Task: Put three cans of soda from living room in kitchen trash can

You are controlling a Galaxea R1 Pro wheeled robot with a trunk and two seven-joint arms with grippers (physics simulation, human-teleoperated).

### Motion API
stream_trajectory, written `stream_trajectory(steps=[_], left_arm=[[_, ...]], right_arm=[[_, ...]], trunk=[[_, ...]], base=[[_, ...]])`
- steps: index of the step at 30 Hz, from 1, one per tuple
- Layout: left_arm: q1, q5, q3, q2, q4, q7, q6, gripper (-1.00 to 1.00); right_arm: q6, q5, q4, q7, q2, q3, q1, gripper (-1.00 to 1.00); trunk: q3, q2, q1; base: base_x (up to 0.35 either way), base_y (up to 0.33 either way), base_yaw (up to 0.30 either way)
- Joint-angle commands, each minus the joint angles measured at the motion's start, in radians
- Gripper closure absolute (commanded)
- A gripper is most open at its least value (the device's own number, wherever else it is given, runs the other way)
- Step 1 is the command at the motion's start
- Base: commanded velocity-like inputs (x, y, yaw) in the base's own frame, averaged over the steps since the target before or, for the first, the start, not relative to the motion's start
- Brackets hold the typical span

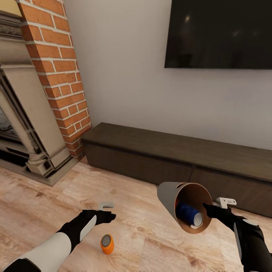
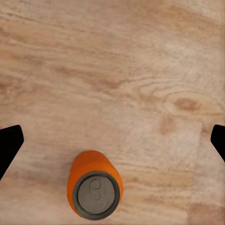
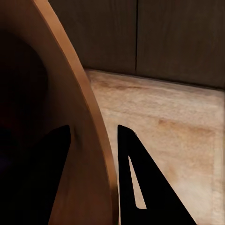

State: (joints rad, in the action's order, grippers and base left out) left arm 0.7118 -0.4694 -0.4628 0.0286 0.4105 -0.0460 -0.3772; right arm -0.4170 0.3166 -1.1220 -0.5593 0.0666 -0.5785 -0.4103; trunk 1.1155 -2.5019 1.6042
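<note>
The orange soda can [image 1: 107,244] stands upright on the light wood floor [image 1: 45,204], its grey top facing up, so its long axis is vertical; in the left wrist view the same can [image 2: 94,191] sits below the camera and off the midline between the two dark fingertips, toward the wrist side; the left gripper [image 1: 107,210] hovers above and just beyond it, jaws wide apart and holding nothing, so I judge that the next move calls for drawing back a little over the can before descending. The left arm is plainly the nearer one; the right gripper [image 1: 209,209] is clamped on the rim of the trash can [image 1: 172,196], one finger inside and one outside the wall [image 3: 86,140], holding it tilted with its mouth toward the robot; a dark blue soda can [image 1: 189,214] already lies inside; behind stand the long dark cabinet [image 1: 151,151], brick fireplace [image 1: 60,75] and TV [image 1: 219,34].
</note>
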Motion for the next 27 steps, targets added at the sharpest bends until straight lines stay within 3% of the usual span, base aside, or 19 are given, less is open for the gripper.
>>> stream_trajectory(steps=[1, 10, 18, 27], left_arm=[[0.000, 0.000, 0.000, -0.002, 0.000, 0.002, 0.000, -1.00], [0.002, 0.000, -0.002, -0.007, 0.001, 0.008, -0.003, -1.00], [0.002, -0.001, -0.002, -0.006, -0.001, 0.009, -0.003, -1.00], [0.002, 0.000, -0.002, -0.005, -0.004, 0.010, -0.002, -1.00]], right_arm=[[-0.005, -0.014, -0.002, -0.005, 0.000, 0.002, -0.001, 1.00], [-0.038, -0.008, -0.015, -0.006, 0.007, 0.008, -0.015, 1.00], [-0.155, -0.010, -0.150, -0.017, 0.008, 0.011, -0.025, 1.00], [-0.181, -0.009, -0.174, -0.018, 0.009, 0.014, -0.071, 1.00]], trunk=[[0.004, 0.000, 0.000], [0.039, -0.002, 0.004], [0.070, -0.004, 0.008], [0.104, -0.006, 0.012]], base=[[0.000, 0.000, 0.000], [0.000, 0.000, 0.000], [0.000, 0.000, 0.000], [0.000, 0.000, 0.000]])
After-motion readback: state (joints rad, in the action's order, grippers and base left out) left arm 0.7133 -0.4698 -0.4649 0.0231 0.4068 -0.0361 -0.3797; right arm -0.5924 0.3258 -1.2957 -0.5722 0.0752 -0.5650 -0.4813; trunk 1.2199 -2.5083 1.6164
